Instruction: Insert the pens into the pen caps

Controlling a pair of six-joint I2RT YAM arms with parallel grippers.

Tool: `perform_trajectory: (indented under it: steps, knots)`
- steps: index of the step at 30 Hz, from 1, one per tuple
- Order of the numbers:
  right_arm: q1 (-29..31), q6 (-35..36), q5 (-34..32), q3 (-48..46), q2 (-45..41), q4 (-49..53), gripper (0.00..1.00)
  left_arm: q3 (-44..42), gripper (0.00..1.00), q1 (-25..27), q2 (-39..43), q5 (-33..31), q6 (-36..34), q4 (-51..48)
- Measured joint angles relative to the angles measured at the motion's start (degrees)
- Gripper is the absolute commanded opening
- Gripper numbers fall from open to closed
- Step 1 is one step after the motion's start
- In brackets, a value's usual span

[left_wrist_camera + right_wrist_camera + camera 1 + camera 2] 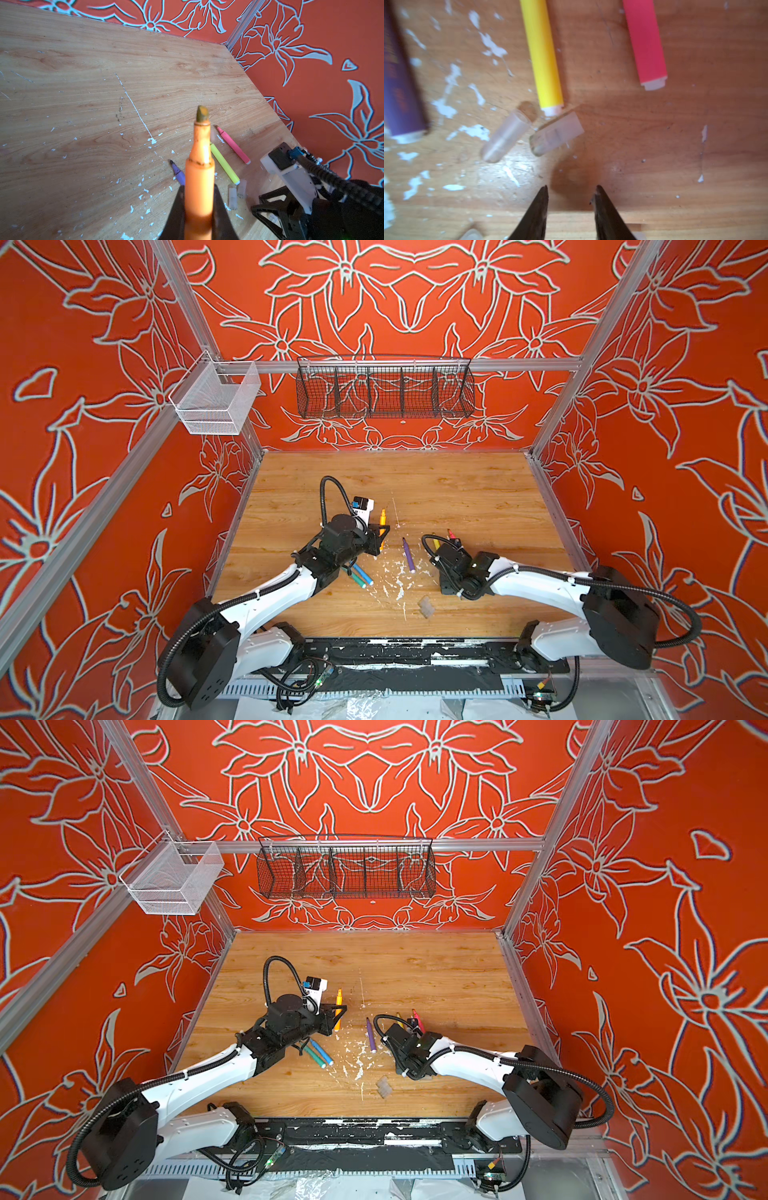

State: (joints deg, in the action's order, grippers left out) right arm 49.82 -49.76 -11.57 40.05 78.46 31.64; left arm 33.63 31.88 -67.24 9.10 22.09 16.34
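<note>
My left gripper (198, 187) is shut on the barrel of the orange pen (200, 176), whose tip (382, 514) stands clear above the table. The purple pen (408, 556) lies mid-table. The blue pen (363, 575) and green pen (355, 579) lie partly under the left arm. In the right wrist view, my right gripper (571, 187) is open and empty, low over bare wood. Two clear pen caps (506, 137) (556, 133) lie just ahead of it, by the end of the yellow pen (542, 54). The pink-red pen (644, 41) lies beside that.
White paint flecks (399, 580) dot the wooden table (457, 489). A translucent piece (426, 606) lies near the front edge. A black wire basket (384, 391) hangs on the back rail and a white mesh basket (216, 400) on the left rail. Orange walls close three sides.
</note>
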Motion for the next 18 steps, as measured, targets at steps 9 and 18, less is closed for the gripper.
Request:
perform_trajectory:
  steps: [9,18]
  knots:
    - [0.0,0.1,0.6,1.6,-5.4,-0.7,0.40,0.0,0.00,0.0,0.0,-0.1,0.0,-0.4]
    - [0.0,1.4,1.7,10.4,6.3,-2.4,0.38,0.0,0.00,0.0,0.0,-0.1,0.0,-0.5]
